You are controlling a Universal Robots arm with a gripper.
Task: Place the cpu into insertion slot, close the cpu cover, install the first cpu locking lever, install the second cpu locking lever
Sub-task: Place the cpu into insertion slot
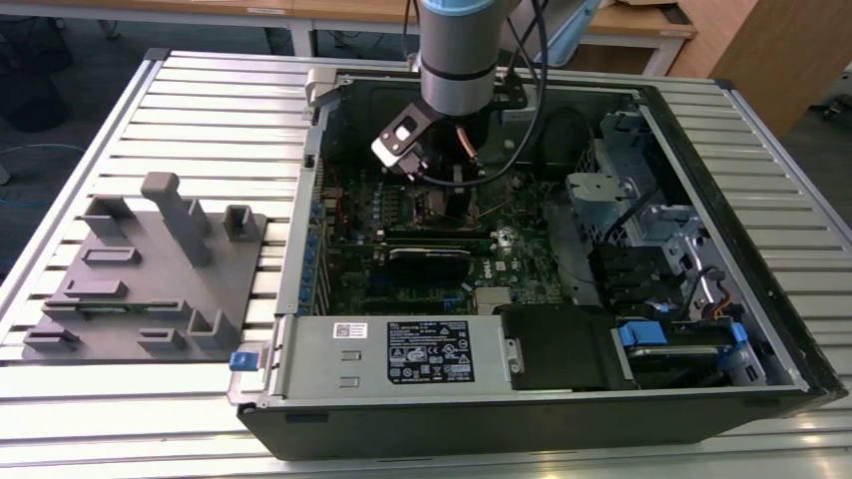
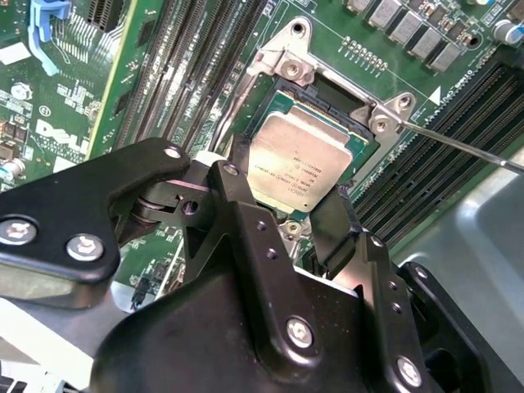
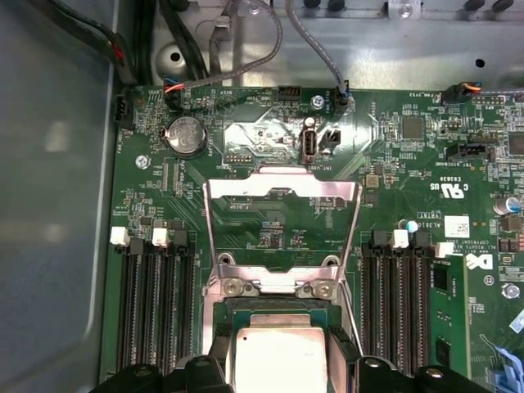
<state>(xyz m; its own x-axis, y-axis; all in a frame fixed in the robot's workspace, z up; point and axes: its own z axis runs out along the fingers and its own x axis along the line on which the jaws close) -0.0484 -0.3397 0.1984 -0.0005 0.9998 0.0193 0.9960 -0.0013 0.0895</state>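
Gripper (image 2: 288, 195) tight around the cpu (image 2: 299, 151) at the insertion slot (image 2: 332, 97)

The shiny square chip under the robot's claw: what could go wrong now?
1. The pale silvery square chip is at the dark square socket with the gripper close around it. If it sits slightly crooked, lifting away might tug it askew.
2. The thin silvery cover frame is open. Shutting it on a crooked chip could jam or bend something.

Even, moderate light, soft sheen on the cpu (image 2: 299, 164), dim computer case (image 1: 533, 424) interior
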